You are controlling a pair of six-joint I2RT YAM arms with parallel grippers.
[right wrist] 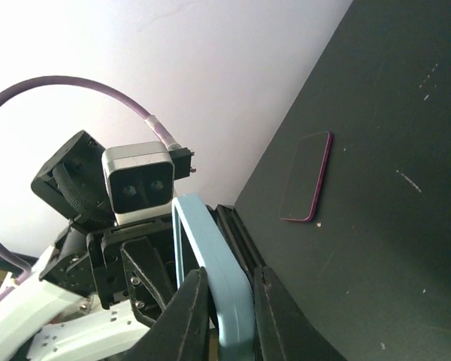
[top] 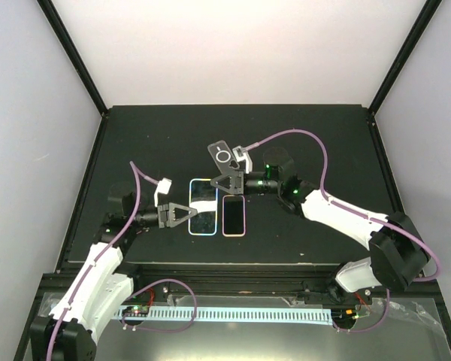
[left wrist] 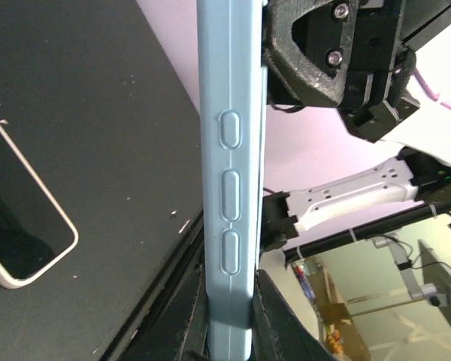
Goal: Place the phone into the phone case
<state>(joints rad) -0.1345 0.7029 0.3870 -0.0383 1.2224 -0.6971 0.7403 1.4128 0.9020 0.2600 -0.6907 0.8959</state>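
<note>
The light-blue phone case (top: 203, 207) is held at mid-table by both grippers. My left gripper (top: 189, 214) is shut on its left long edge; in the left wrist view (left wrist: 229, 308) the case's side with its button bumps (left wrist: 229, 188) runs up between the fingers. My right gripper (top: 222, 183) is shut on the case's far right corner; its wrist view (right wrist: 227, 289) shows the blue rim (right wrist: 210, 256) pinched. The pink-rimmed phone (top: 234, 215) lies flat, screen dark, just right of the case. It also shows in the left wrist view (left wrist: 19, 226).
A second, clear case with a white ring (top: 222, 156) lies just beyond the right gripper. The black table (top: 323, 135) is bounded by black frame posts and pale walls. The two arms' fingers are close together over the case.
</note>
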